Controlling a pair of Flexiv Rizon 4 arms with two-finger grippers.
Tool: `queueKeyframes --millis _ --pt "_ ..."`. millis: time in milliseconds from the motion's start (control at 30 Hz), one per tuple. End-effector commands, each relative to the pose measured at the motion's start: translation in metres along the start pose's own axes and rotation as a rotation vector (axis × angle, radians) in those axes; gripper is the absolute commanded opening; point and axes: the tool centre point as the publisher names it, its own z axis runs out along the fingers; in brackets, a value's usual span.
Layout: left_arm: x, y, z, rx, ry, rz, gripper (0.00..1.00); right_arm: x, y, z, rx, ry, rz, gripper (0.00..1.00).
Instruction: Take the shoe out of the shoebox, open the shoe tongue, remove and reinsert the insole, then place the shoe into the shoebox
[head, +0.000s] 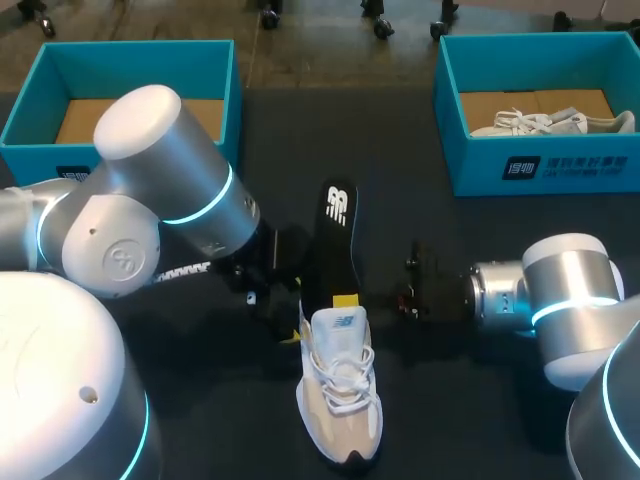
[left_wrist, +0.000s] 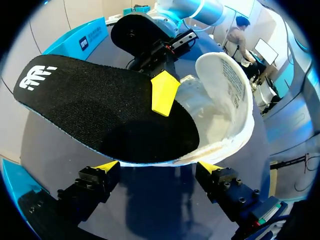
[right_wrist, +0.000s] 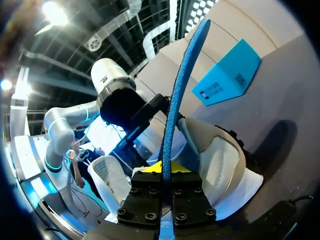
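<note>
A white shoe (head: 340, 400) lies on the dark table near its front edge, tongue folded back. The black insole (head: 335, 250) sticks out of its opening toward the far side, heel end raised. My right gripper (head: 345, 300) comes in from the right and is shut on the insole just above the shoe's opening. In the right wrist view the insole (right_wrist: 182, 85) runs edge-on up from between the right gripper (right_wrist: 167, 167), with the shoe (right_wrist: 220, 160) beyond. My left gripper (left_wrist: 159, 167) stands open just short of the insole (left_wrist: 100, 110) and shoe (left_wrist: 220, 100), touching neither.
An open teal shoebox (head: 120, 60) stands at the back left. A second teal shoebox (head: 540, 170) at the back right holds another white shoe (head: 550, 122). My left arm's bulky links (head: 150, 220) fill the table's left side.
</note>
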Motion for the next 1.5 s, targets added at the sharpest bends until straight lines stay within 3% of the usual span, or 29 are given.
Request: queueKeyframes --millis 33,100,200,233,1500 --pt "0.004 0.001 -0.005 -0.009 -0.013 -0.001 1.0 -0.002 -0.007 0.002 0.002 0.009 0.002 0.0" --pt "0.004 0.001 -0.005 -0.009 -0.011 -0.002 1.0 -0.002 -0.007 0.002 0.0 0.013 0.001 0.0" --pt "0.004 0.001 -0.005 -0.009 -0.011 -0.002 1.0 0.0 -0.006 0.003 0.0 0.015 -0.002 0.33" --pt "0.004 0.001 -0.005 -0.009 -0.011 -0.002 1.0 0.001 -0.005 0.003 0.002 0.015 -0.006 0.37" --pt "0.004 0.001 -0.005 -0.009 -0.011 -0.002 1.0 0.02 0.019 0.005 0.057 -0.008 -0.085 0.35"
